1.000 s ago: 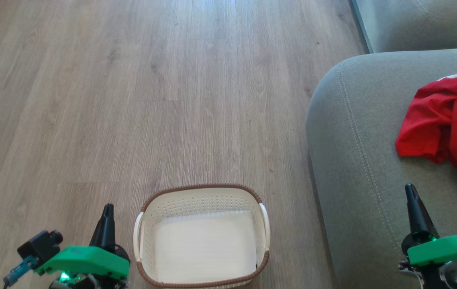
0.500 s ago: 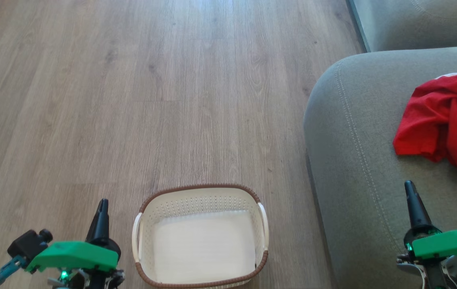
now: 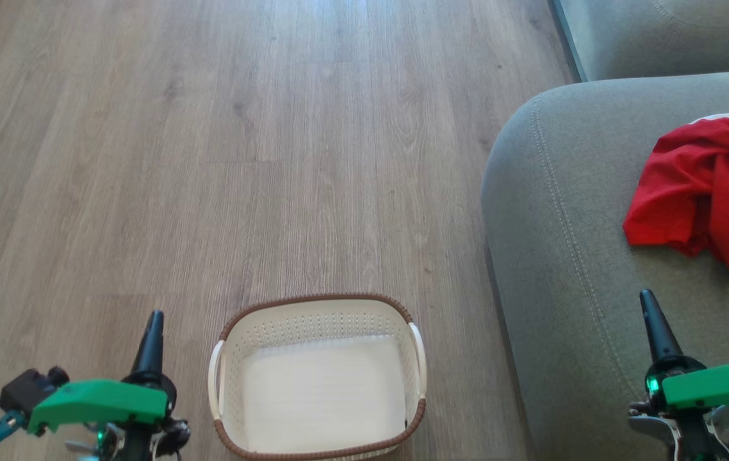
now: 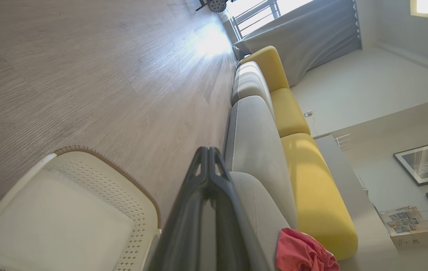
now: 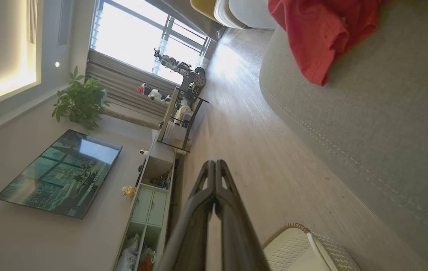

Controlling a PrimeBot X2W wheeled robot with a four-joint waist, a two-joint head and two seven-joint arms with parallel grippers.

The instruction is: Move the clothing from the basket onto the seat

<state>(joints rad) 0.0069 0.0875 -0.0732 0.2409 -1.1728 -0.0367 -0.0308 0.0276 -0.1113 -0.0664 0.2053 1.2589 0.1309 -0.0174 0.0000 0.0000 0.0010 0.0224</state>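
Observation:
The red clothing with white stripes and the number 23 lies crumpled on the grey seat at the right; it shows too in the left wrist view and the right wrist view. On the wooden floor stands the cream basket, holding nothing, also seen as the basket and the basket in the wrist views. My left gripper is shut, left of the basket. My right gripper is shut above the seat, below the clothing. Both grip nothing.
Wooden floor stretches ahead and to the left. A second grey cushion sits at the top right. Yellow back cushions line the sofa. A television and a shelf unit stand across the room.
The camera has shifted slightly. The left gripper has moved slightly leftward, the right one has barely moved. Clothing and basket stay put.

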